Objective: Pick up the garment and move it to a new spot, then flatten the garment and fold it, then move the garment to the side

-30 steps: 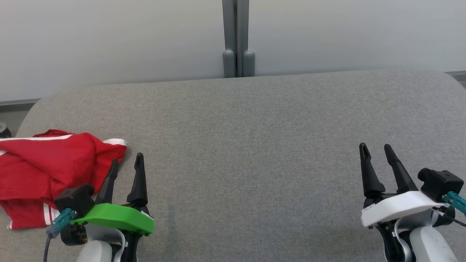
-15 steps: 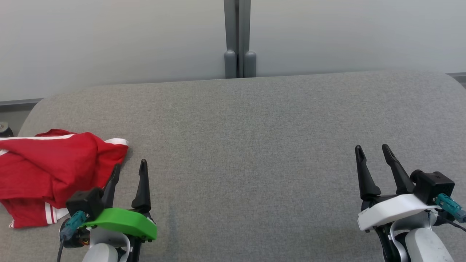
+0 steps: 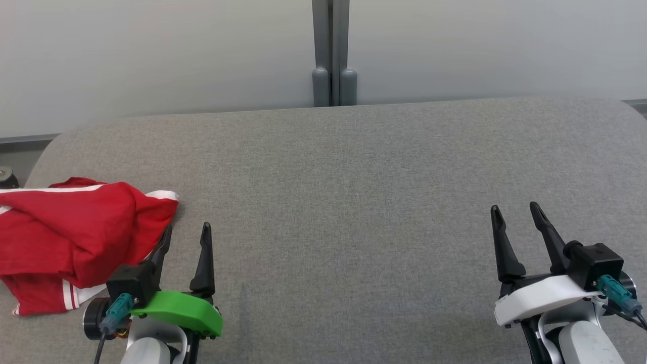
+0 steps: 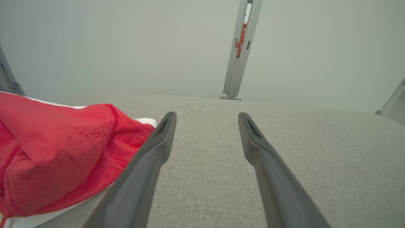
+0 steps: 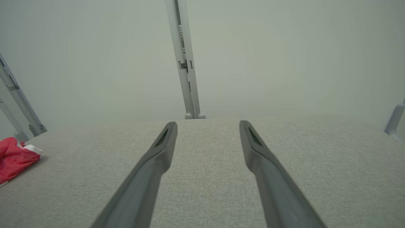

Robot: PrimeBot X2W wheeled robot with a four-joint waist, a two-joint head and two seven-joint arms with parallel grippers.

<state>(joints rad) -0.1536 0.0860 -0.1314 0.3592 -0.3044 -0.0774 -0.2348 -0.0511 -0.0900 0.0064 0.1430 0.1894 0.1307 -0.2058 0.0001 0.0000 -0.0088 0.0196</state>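
The garment point(image 3: 71, 237) is red with white stripes and lies crumpled at the left end of the grey table point(image 3: 343, 172), running off the head view's left edge. My left gripper point(image 3: 186, 230) stands open just to its right, the left finger close beside the cloth's edge, holding nothing. In the left wrist view the garment point(image 4: 57, 152) bulges left of the open left gripper point(image 4: 205, 117). My right gripper point(image 3: 515, 210) is open over bare table at the lower right. The right wrist view shows the open right gripper point(image 5: 207, 125) and a bit of the garment point(image 5: 14, 158) far left.
A pale wall with a grey vertical post point(image 3: 331, 50) stands behind the table's far edge. The table's left corner is rounded, with a small dark object point(image 3: 6, 177) on the floor beyond it. Wide bare cloth surface lies between my grippers.
My left gripper has drawn back toward the near edge and shifted a little right, away from the garment. The right gripper has drifted slightly left and down. The garment lies as before.
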